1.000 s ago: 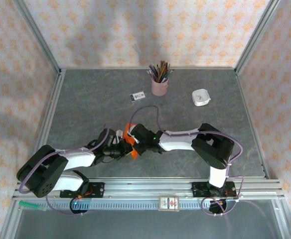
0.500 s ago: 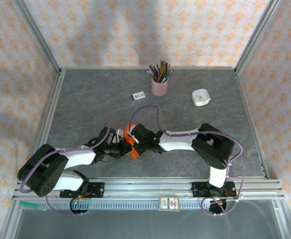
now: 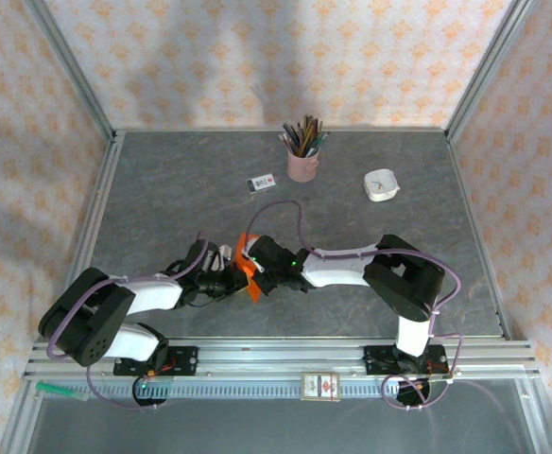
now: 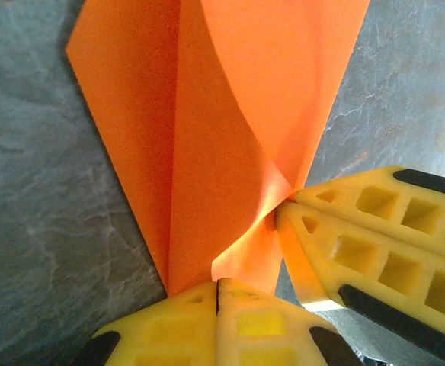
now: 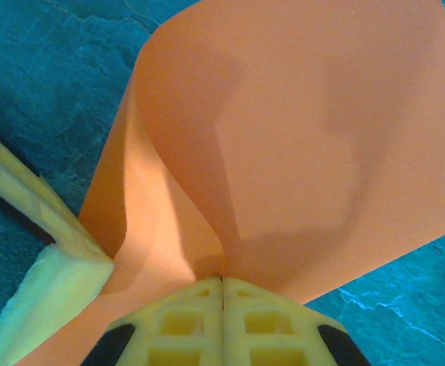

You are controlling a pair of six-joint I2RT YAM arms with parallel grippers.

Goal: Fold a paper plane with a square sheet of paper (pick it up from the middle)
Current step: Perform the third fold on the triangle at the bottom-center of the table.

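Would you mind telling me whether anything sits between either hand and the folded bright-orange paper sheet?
Nothing visible does: the left hand and right hand are both shut directly on the folded bright-orange paper sheet.

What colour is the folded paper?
The paper is plain bright orange; the left wrist view shows it best.

Both arms wear white shells between black joints: the left arm (image 3: pixel 148 300) at lower left, the right arm (image 3: pixel 342 268) at centre right with a bulky black elbow. A thin purplish cable (image 3: pixel 295 202) loops along each (a green light (image 3: pixel 296 252) seems to glow on the right forearm). The left hand (image 4: pixel 217 286) and right hand (image 5: pixel 222 282) have yellow fingers (image 4: pixel 253 324) moulded with square pockets, black-backed.
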